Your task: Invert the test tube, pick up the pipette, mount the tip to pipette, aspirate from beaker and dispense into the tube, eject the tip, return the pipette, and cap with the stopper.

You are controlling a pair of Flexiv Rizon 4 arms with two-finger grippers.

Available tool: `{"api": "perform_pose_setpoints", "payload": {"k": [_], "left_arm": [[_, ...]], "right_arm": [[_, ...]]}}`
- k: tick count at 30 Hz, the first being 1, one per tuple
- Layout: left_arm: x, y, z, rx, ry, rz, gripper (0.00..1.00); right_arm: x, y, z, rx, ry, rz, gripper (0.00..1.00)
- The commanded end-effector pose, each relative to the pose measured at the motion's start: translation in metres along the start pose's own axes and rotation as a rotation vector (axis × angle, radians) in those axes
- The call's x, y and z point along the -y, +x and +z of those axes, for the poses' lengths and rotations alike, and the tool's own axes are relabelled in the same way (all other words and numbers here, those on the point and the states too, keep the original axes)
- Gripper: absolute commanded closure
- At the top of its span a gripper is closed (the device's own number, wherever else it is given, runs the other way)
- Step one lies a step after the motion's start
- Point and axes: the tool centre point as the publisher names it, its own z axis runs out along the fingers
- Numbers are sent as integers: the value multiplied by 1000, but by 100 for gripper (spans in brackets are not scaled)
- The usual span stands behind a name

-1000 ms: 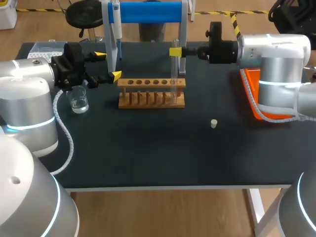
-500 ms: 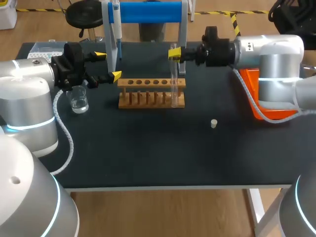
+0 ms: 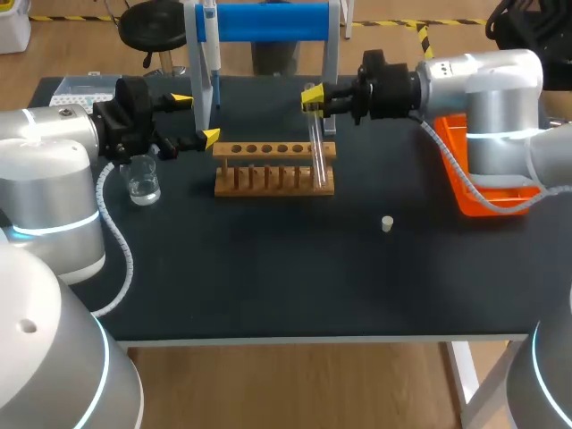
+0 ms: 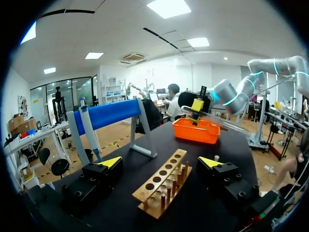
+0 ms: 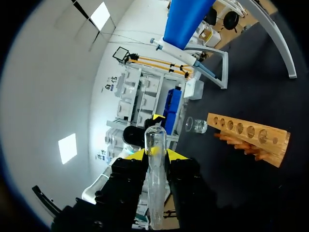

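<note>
Right claw (image 3: 313, 95) gripping test tube (image 3: 314, 130) near top, wrist rolling: tube upright second ago, now tilting over right end of wooden rack (image 3: 273, 170). Inversion just starting. Left claw (image 3: 196, 117) hanging open beside pipette stand (image 3: 268, 21), near beaker (image 3: 143, 179).

Laboratory, wooden test tube rack (image 3: 273, 170), glass beaker (image 3: 143, 183), blue pipette stand (image 3: 268, 22), black table (image 3: 268, 277)

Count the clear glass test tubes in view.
1: a clear glass test tube in the right gripper, tilted over the right end of the wooden rack. No others visible.
</note>
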Motion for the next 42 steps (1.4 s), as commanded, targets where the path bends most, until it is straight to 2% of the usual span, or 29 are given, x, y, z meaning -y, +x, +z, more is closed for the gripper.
{"api": "perform_pose_setpoints", "payload": {"k": [1, 15, 42], "left_arm": [[-1, 1, 0, 5, 3, 1, 0], [-1, 1, 0, 5, 3, 1, 0], [-1, 1, 0, 5, 3, 1, 0]], "right_arm": [[2, 0, -1, -2, -13, 20, 100], [8, -5, 0, -40, 28, 171, 100], [8, -9, 0, -61, -1, 216, 100]]}}
